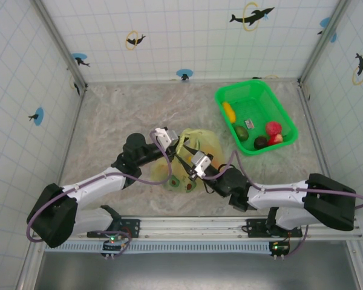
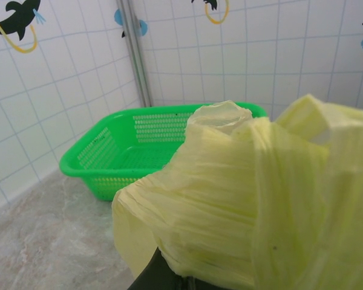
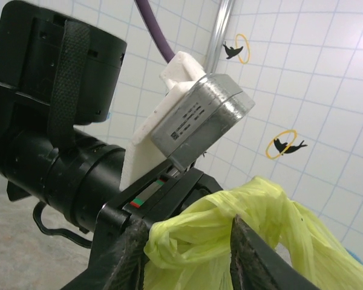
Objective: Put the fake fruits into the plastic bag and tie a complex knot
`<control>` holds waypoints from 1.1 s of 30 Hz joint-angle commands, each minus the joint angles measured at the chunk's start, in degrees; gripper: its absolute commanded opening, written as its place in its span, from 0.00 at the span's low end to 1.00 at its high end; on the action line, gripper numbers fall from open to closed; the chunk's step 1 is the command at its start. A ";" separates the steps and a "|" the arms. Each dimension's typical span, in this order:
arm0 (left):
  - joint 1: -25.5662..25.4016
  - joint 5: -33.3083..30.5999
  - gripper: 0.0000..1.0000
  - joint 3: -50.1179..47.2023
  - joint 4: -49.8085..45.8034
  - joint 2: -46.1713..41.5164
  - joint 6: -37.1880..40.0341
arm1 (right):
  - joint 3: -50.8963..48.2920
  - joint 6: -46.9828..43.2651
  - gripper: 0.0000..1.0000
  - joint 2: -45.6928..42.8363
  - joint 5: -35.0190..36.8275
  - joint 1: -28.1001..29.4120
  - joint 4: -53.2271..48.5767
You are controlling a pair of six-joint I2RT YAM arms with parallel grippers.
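Near the middle of the table, the plastic bag is sitting crumpled between the two arms, with its upper part bunched up where the grippers are meeting. Through its film a few fake fruits are showing as dark and orange blurs, too hazy to tell apart. Whether the handles are forming any knot cannot be made out.

The right gripper is closing on a gathered strip of the bag, and the plastic is filling the gap between its fingers. The left gripper is holding its fingers pressed together on the bag. In the left wrist view the bag is draping over them and hiding the pinch itself.

Further right, the green tray is holding more fruits, among them yellow, dark green, red and blackish ones. A small white label is lying among them, its print too small to read. On the grey camera block of the left wrist, tiny lettering is showing but staying illegible.
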 commanded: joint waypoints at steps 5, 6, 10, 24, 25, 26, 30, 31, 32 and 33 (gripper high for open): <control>-0.46 1.61 0.00 -0.07 1.17 0.47 -0.51 | 1.84 0.81 0.20 -0.77 0.49 -0.55 2.08; -0.49 1.57 0.00 -0.07 1.17 0.42 -0.52 | 1.70 0.95 0.18 -1.03 0.12 -0.51 1.92; -0.52 1.39 0.00 0.01 1.12 0.42 -0.44 | 1.58 1.05 0.06 -1.95 -0.70 -0.58 0.70; -0.52 -9.96 0.00 -1.54 2.83 -1.76 -0.02 | -0.71 17.38 0.00 -12.60 11.30 -3.31 -18.51; -0.52 -11.10 0.00 -1.74 3.07 -1.93 0.04 | -0.95 19.01 0.00 -13.48 11.79 -3.99 -20.18; -0.52 -12.63 0.00 -1.89 3.38 -2.11 0.02 | -1.21 20.56 0.00 -14.38 12.12 -4.84 -21.95; -0.50 -18.73 0.00 -2.58 4.30 -2.87 0.11 | -1.86 24.68 0.00 -16.87 14.90 -7.10 -27.43; -0.52 -19.92 0.00 -2.76 4.57 -3.04 0.10 | -1.78 26.02 0.00 -17.07 15.92 -7.45 -28.58; -0.52 -21.14 0.00 -2.94 4.89 -3.17 0.11 | -1.51 28.05 0.00 -17.28 17.13 -8.06 -30.28; -0.52 -22.04 0.00 -3.05 5.16 -3.27 0.04 | -0.90 30.24 0.00 -17.29 17.94 -8.73 -32.40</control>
